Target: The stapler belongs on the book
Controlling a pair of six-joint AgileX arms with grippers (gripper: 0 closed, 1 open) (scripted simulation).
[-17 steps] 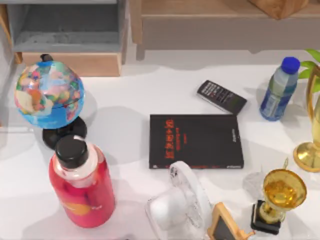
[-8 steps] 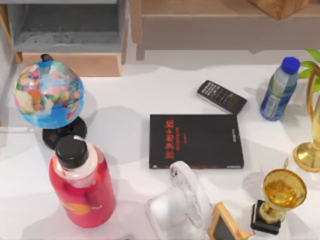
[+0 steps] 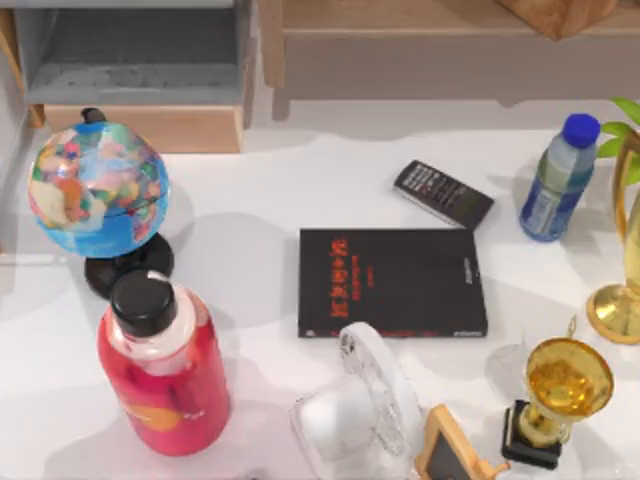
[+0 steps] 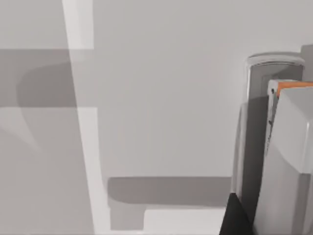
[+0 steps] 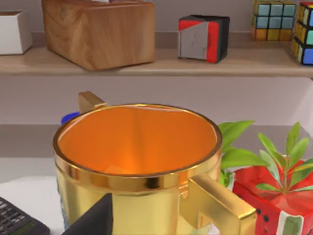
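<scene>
Where the book (image 3: 392, 283) lies: flat at the middle of the white table (image 3: 260, 200), cover up, long axis along the top view's left-right, red lettering toward its left end and a red-marked edge on the near side.
Stapler: a pale bar with a rounded end (image 4: 259, 122) stands in the left wrist view beside a grey block with an orange edge (whether this is the stapler, I cannot tell).
Beside the book: a black calculator (image 3: 443, 193), tilted, just beyond the far right corner; a white round-headed object (image 3: 355, 410) at the near edge, its rim reaching the book's border.
Containers: gold cup (image 5: 137, 166), close to the right wrist camera, its inside glowing orange; red bottle (image 3: 162, 365) with black cap, near left; water bottle (image 3: 555, 180) with blue cap, far right.
Others: globe (image 3: 97, 190) at left, trophy (image 3: 565, 385) at near right.
Left gripper (image 4: 237, 218): a dark wedge over grey surface; released or clenched, cannot tell.
Right gripper (image 5: 93, 218): a dark wedge before the cup; likewise cannot tell.
</scene>
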